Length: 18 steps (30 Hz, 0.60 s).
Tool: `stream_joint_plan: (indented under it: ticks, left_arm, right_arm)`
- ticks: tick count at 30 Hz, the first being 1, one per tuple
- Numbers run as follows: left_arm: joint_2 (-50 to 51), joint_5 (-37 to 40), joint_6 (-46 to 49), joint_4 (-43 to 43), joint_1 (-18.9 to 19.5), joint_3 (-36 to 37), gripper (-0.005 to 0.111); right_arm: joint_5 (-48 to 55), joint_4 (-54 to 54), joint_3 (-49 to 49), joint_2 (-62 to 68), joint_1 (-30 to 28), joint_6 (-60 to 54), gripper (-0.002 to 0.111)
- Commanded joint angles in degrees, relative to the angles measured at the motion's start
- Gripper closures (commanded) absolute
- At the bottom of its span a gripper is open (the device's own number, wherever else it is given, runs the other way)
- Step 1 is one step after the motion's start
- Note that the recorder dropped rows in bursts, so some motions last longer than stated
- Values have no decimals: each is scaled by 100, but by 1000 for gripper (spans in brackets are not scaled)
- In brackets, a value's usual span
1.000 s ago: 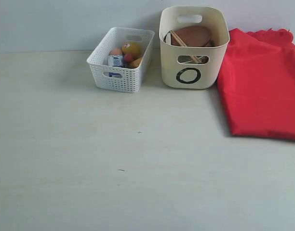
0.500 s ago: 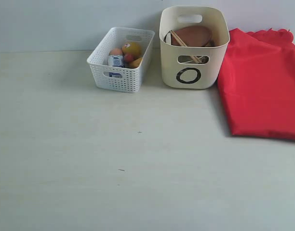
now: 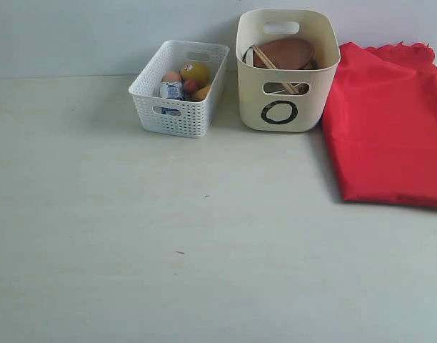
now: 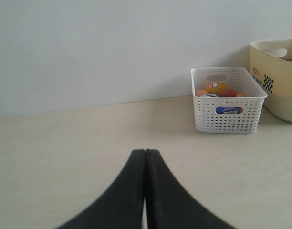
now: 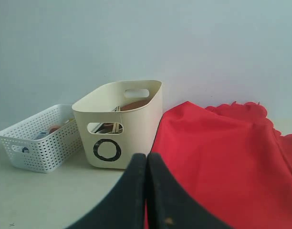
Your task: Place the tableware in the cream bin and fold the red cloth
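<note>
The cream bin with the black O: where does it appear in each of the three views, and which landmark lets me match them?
Exterior view: the cream bin stands at the back, right of centre, between the white lattice basket and the red cloth.
Left wrist view: the bin is cut off at the frame's edge, beyond the basket.
Right wrist view: the bin shows whole, between basket and cloth.
Shared landmark: the white lattice basket.

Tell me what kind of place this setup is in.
Probably a staged lab bench, not a kitchen: a pale tabletop against a blank white wall, holding only a tall cream plastic bin, a white lattice basket of small food items and a bright red cloth.
</note>
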Motion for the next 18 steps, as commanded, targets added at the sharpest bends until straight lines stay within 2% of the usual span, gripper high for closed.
stream_joint_plan:
  ticks: [1, 18]
  left_arm:
    - [-37, -29, -18, 10, 25, 17, 105]
    - [-37, -29, -18, 10, 25, 17, 105]
  right_arm:
    - [34, -35, 28, -34, 12, -41, 108]
    - [34, -35, 28, -34, 12, -41, 108]
